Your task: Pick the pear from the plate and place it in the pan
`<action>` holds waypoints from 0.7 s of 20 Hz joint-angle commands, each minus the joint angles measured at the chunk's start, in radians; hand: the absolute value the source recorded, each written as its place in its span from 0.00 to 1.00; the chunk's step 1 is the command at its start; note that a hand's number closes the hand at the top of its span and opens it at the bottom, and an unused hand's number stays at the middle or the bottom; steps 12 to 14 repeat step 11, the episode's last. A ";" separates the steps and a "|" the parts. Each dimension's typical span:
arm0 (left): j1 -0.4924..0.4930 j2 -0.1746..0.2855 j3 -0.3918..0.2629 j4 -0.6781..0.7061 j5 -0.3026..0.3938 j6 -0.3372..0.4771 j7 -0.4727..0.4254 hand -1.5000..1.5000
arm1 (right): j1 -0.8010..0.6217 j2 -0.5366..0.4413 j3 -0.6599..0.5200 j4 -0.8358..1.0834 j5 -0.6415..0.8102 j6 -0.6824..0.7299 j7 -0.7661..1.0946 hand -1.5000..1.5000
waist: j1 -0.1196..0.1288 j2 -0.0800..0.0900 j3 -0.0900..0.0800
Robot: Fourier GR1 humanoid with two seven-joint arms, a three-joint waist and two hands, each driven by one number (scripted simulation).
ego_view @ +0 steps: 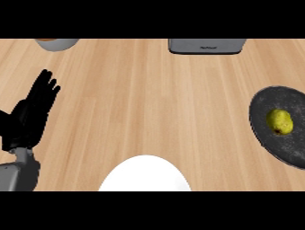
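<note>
A yellow-green pear (280, 121) lies inside the dark grey pan (299, 152) at the right edge of the wooden counter. The white plate (145, 175) sits at the bottom centre with nothing on it. My left hand (32, 112) shows at the left, fingers straight and pointing up, resting open and holding nothing. My right hand is out of the picture.
A grey appliance (206, 46) stands at the far edge, right of centre. A pale bowl (56, 43) with something orange in it shows at the far left edge. Bare wood lies between the plate and the pan.
</note>
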 commanded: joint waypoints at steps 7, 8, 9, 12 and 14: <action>0.025 -0.006 -0.001 -0.009 -0.009 0.006 -0.014 0.50 | 0.122 -0.111 -0.012 -0.007 -0.070 0.290 -0.209 0.00 | -0.011 -0.003 0.004; 0.018 -0.027 -0.033 -0.031 -0.029 0.024 0.010 0.50 | 0.121 -0.103 -0.006 -0.009 -0.072 0.281 -0.197 0.00 | -0.006 -0.004 0.004; -0.007 0.003 0.002 -0.010 0.002 -0.001 0.013 0.50 | 0.121 -0.107 -0.004 -0.010 -0.077 0.285 -0.190 0.00 | -0.005 -0.001 0.004; -0.014 -0.018 -0.017 -0.011 -0.019 0.022 0.006 0.50 | 0.141 -0.090 0.012 -0.021 -0.070 0.243 -0.209 0.00 | -0.004 -0.001 0.003; -0.014 -0.018 -0.017 -0.011 -0.019 0.022 0.006 0.50 | 0.141 -0.090 0.012 -0.021 -0.070 0.243 -0.209 0.00 | -0.004 -0.001 0.003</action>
